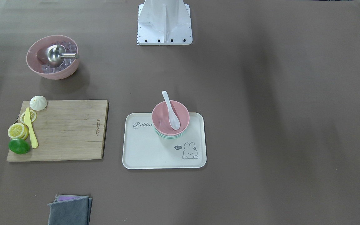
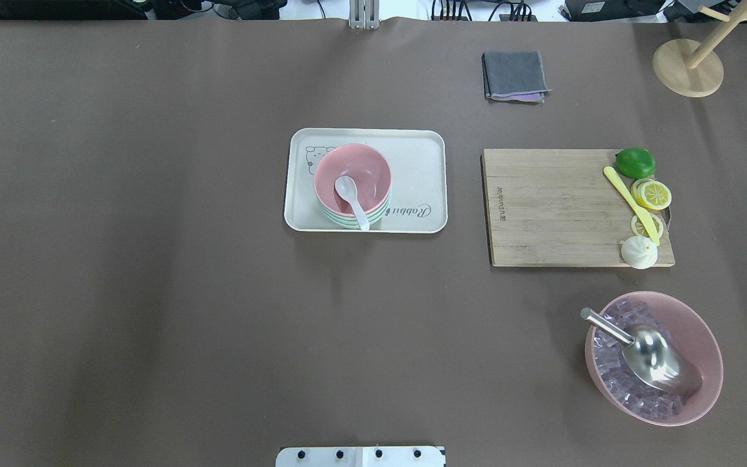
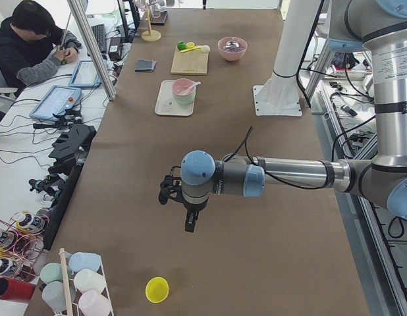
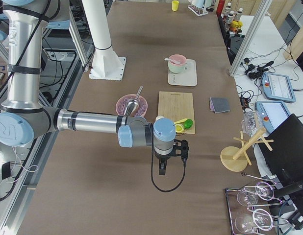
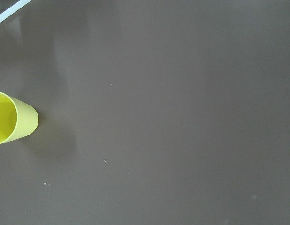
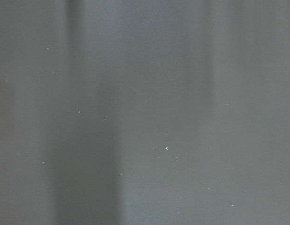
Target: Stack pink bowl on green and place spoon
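Observation:
The small pink bowl [image 1: 161, 116] sits on top of the nested green bowls [image 1: 168, 136] on a white rabbit tray [image 1: 142, 150]. The white spoon [image 1: 171, 111] lies in the pink bowl, its handle over the rim toward the robot base. The overhead view shows the same stack: the pink bowl [image 2: 368, 170], the green bowls [image 2: 338, 219] and the spoon [image 2: 350, 196]. My left gripper [image 3: 189, 222] hangs over bare table far from the tray. My right gripper [image 4: 163, 169] hangs near the cutting board's end. I cannot tell whether either is open or shut.
A larger pink bowl with clear cubes and a metal scoop [image 1: 52, 57] stands by a wooden cutting board [image 1: 70, 131] with a yellow knife, lemon slices, a lime and a bun. A grey cloth [image 1: 69, 211], a yellow cup [image 5: 11, 123] and a wooden stand [image 2: 688, 65] sit further out.

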Robot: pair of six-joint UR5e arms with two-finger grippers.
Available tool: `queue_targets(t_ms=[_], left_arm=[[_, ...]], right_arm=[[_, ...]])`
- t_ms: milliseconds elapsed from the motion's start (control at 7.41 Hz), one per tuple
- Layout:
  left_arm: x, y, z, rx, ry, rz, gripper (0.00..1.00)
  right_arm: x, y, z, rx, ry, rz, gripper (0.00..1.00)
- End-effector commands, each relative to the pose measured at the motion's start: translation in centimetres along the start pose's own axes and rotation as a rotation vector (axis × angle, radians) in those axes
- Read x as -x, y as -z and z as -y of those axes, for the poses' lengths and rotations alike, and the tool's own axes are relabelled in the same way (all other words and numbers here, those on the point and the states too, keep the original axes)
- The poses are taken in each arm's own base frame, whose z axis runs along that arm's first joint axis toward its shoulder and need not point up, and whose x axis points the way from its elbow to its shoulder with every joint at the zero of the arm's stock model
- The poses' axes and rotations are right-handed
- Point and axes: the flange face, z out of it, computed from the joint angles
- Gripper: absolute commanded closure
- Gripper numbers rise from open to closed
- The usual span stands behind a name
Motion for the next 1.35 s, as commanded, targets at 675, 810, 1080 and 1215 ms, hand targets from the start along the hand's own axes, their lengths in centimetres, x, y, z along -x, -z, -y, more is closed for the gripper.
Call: queue_targets(t_ms=[675, 810, 1080, 1215], left_arm=[[0.44, -0.35, -0.27, -0.007, -0.008, 0.013, 0.02], [0.45, -0.36, -0.29, -0.006, -0.007, 0.013, 0.02], [0.53, -0.43, -0.45, -0.004, -0.006, 0.014, 0.02], [0.54, -0.44, -0.46, -0.003, -0.005, 0.014, 0.02]], right_arm=[[-0.26, -0.32, -0.16, 0.007, -0.007, 0.005, 0.0], [-0.19, -0.26, -0.14, 0.007, -0.006, 0.007, 0.0], [-0.19, -0.26, -0.14, 0.007, -0.006, 0.007, 0.0], [-0.19, -0.26, -0.14, 0.007, -0.006, 0.007, 0.0]])
